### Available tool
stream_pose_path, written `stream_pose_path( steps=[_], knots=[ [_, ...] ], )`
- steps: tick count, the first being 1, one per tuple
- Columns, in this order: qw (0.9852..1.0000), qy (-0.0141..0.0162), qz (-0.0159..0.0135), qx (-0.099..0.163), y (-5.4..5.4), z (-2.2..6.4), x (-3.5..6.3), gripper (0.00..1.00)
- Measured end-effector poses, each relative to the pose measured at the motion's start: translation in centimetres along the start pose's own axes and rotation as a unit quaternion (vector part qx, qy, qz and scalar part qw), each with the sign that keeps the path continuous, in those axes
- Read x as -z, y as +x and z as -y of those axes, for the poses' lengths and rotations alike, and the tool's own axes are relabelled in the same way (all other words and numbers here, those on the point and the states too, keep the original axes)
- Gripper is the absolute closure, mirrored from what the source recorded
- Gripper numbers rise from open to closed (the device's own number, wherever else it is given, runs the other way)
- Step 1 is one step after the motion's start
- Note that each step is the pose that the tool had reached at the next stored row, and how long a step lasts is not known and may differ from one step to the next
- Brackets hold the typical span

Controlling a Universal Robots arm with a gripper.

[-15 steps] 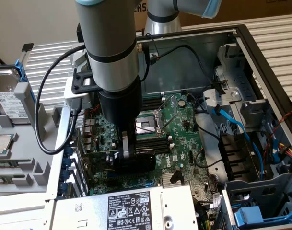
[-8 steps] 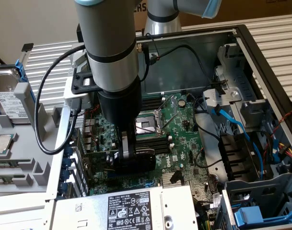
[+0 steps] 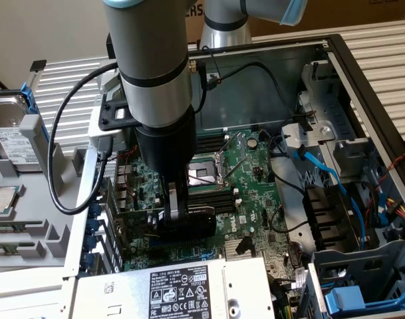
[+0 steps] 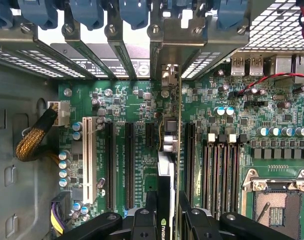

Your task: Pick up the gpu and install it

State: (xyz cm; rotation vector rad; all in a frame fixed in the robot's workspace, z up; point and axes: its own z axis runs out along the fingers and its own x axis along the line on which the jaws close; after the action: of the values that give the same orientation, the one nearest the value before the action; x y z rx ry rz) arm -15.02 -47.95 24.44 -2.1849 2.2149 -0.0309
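Note:
The gpu (image 4: 170, 135) appears edge-on in the wrist view, a thin green card with a black cooler, standing upright over the expansion slots of the large green motherboard (image 4: 137, 105). My gripper (image 4: 167, 200) is shut on the card's near end, one black finger on each face. The card's silver bracket end (image 4: 166, 75) lines up with a rear slot opening of the case. In the exterior view the gripper (image 3: 172, 212) reaches down inside the open computer case with the gpu (image 3: 201, 214) low against the motherboard (image 3: 255, 166). I cannot tell whether the card sits fully in its slot.
Empty black expansion slots (image 4: 129, 165) and memory slots (image 4: 219, 165) flank the card. The CPU socket (image 3: 202, 176) lies just beyond the gripper. A labelled power supply (image 3: 182, 292) stands in front, a drive cage (image 3: 348, 292) and blue cables (image 3: 322, 173) at the exterior view's right, and a hard drive (image 3: 9, 133) outside the case.

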Motion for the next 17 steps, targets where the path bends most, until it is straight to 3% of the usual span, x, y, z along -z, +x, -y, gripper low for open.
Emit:
stream_pose_path(
  steps=[13, 15, 17],
  knots=[
    [1.0000, 0.0004, -0.0003, 0.000, 0.00, -0.11, -0.02, 0.72],
    [1.0000, 0.0003, -0.0006, 0.000, 0.00, -0.10, 0.00, 0.59],
    [1.0000, 0.0003, -0.0006, 0.000, 0.00, -0.10, 0.00, 0.59]
  ],
)
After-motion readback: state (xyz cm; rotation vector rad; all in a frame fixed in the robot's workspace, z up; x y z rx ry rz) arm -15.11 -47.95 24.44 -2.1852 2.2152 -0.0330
